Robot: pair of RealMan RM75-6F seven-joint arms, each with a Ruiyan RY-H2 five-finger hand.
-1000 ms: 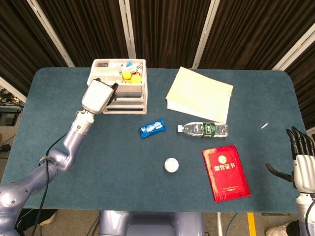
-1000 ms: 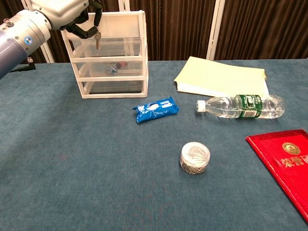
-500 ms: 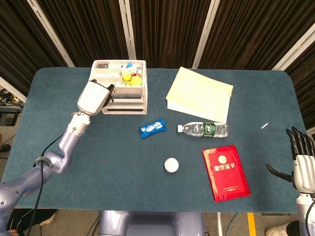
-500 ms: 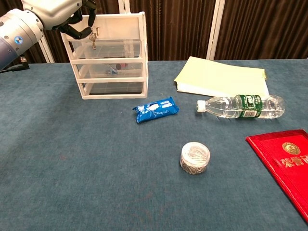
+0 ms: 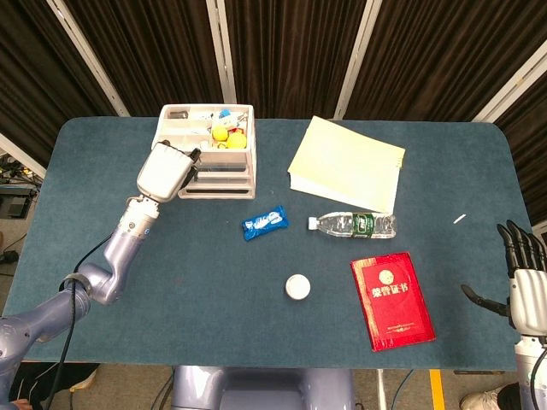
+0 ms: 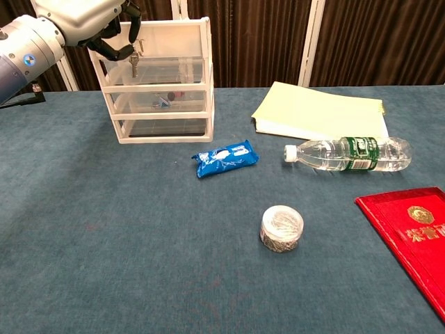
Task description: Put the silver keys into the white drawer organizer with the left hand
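over the last second the left hand (image 6: 87,24) is seen to have been carried from in front of the upper drawer toward the front left corner of the white drawer organizer (image 6: 158,83), then eased back a little rightward in the last half second, and the silver keys (image 6: 134,61) have been brought along with it. the keys are pinched under the curled dark fingertips (image 6: 115,47) of that hand and hang just below them, in front of the clear top drawer face, close to the organizer's left post; whether they touch the plastic cannot be told. the long axis of the keys is kept near vertical, the ring end up at the fingertips and the blade pointing down toward the surface (image 6: 139,229). judged from this, the carry is nearly finished but the release is not yet made: the keys are still outside and below the open top compartment, which lies beyond and slightly above the fingertips, so a lift and a forward reach are probably needed before letting go. in the head view the left hand (image 5: 165,172) is seen against the organizer's (image 5: 226,181) front left edge. the right hand (image 5: 523,272) is held spread and empty, far to the right of the left hand, at the edge of the surface.
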